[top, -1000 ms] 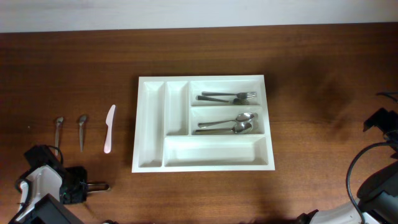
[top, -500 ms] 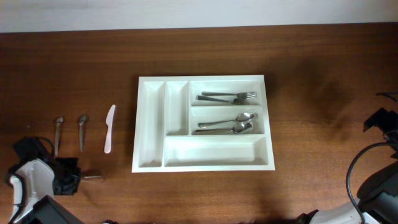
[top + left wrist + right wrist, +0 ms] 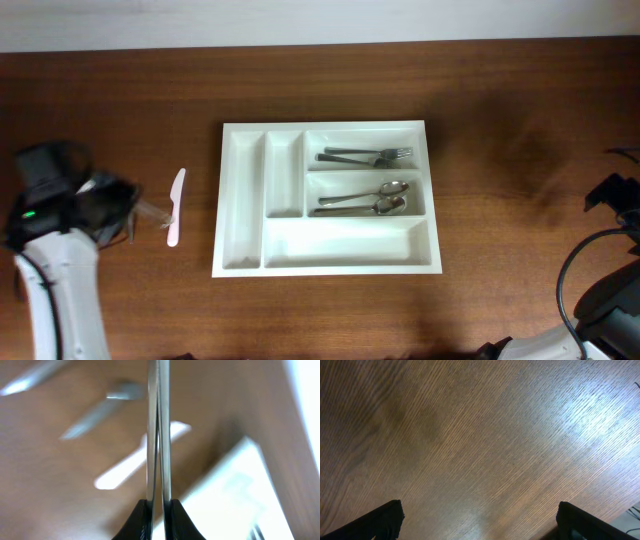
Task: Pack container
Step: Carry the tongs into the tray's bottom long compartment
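Brown wood desk (image 3: 500, 120) fills the overhead view. The white container (image 3: 345, 243) sits at its centre, long side running left to right. We see two forks (image 3: 368, 155) in its top-right compartment and two spoons (image 3: 365, 200) in the compartment just below. The left hand (image 3: 130, 208) is over the left part of the desk, well apart from the container, fingers clamped on a thin metal utensil (image 3: 157, 435); we cannot tell which kind. The right hand (image 3: 480, 520) has its fingers wide apart over plain wood. A white plastic knife (image 3: 175, 207) lies between the left hand and the container. Two grey utensils (image 3: 95, 410) show blurred in the left wrist view.
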